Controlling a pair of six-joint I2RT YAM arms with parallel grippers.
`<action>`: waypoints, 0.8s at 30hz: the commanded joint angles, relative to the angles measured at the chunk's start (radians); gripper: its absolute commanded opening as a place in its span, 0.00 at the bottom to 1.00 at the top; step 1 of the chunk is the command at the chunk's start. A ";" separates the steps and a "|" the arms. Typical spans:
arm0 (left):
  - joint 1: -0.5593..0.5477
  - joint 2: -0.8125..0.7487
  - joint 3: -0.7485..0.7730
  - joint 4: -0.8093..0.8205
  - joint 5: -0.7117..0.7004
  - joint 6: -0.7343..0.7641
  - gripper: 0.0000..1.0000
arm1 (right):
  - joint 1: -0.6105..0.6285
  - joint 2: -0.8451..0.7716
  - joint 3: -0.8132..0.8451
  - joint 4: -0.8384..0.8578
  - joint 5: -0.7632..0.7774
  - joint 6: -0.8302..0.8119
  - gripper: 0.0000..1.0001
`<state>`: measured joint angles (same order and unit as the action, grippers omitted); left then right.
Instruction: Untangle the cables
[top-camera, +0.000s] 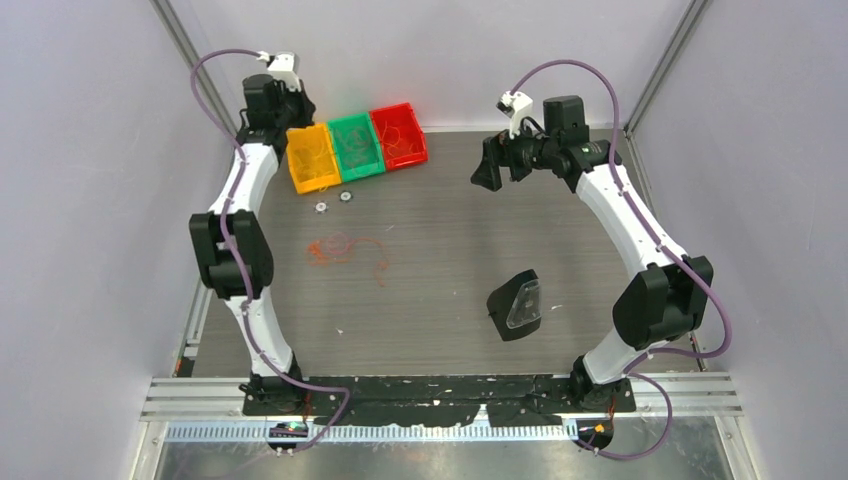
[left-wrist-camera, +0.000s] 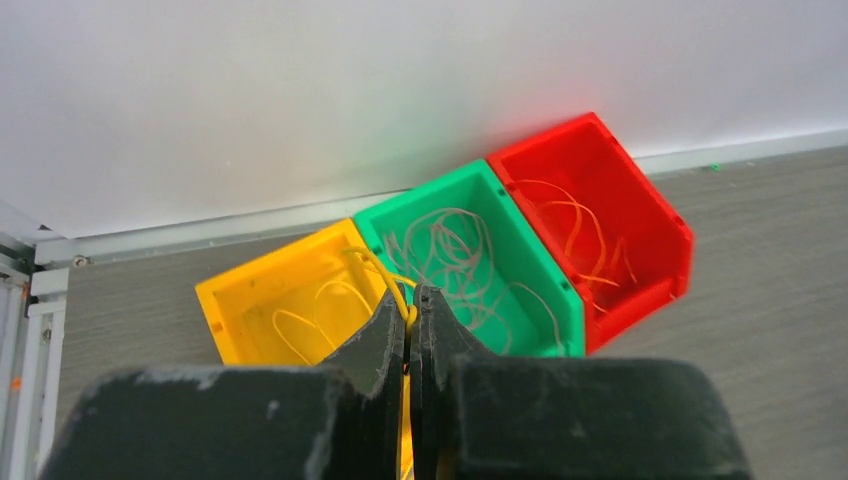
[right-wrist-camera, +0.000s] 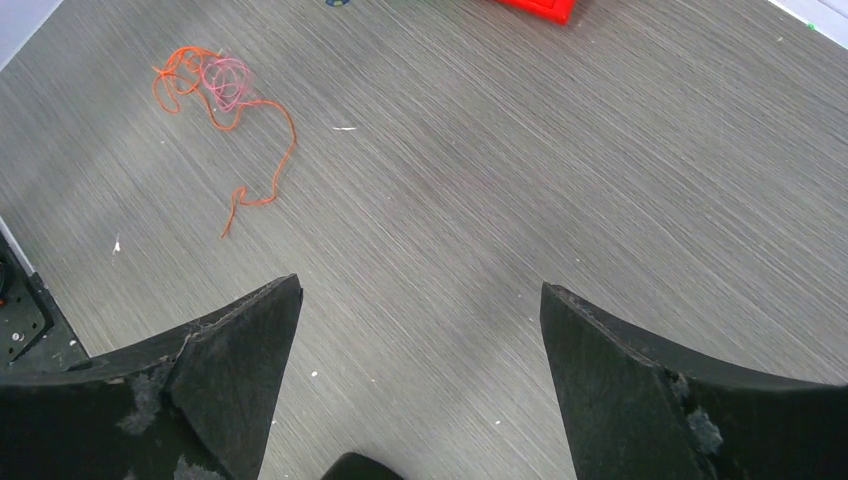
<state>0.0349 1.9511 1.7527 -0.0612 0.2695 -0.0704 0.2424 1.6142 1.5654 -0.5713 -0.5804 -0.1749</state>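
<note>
A tangle of orange and pink cables (top-camera: 335, 248) lies on the table left of centre; it also shows in the right wrist view (right-wrist-camera: 215, 85). My left gripper (top-camera: 296, 124) hangs above the yellow bin (top-camera: 312, 158) at the back left. In the left wrist view it (left-wrist-camera: 413, 300) is shut on a thin yellow cable (left-wrist-camera: 388, 278) that trails towards the yellow bin (left-wrist-camera: 270, 275). My right gripper (top-camera: 487, 170) is open and empty, held above the back right of the table, far from the tangle. Its jaws (right-wrist-camera: 420, 290) stand wide apart over bare table.
A green bin (top-camera: 356, 146) with pale cables and a red bin (top-camera: 399, 134) with orange cables stand beside the yellow one at the back wall. Two small rings (top-camera: 334, 201) lie in front of the bins. A black holder with a clear part (top-camera: 517, 305) sits right of centre.
</note>
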 joint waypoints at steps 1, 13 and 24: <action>0.028 0.134 0.179 -0.041 -0.056 -0.009 0.00 | -0.010 -0.031 0.006 -0.008 0.019 -0.018 0.95; 0.051 0.358 0.382 -0.096 -0.061 -0.094 0.23 | -0.027 -0.017 0.034 -0.071 0.039 -0.038 0.95; 0.061 0.192 0.288 -0.102 0.016 -0.057 0.74 | -0.041 0.000 0.056 -0.098 0.021 -0.051 0.95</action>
<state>0.0856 2.3085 2.0750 -0.1989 0.2298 -0.1513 0.2066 1.6150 1.5673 -0.6731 -0.5507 -0.2096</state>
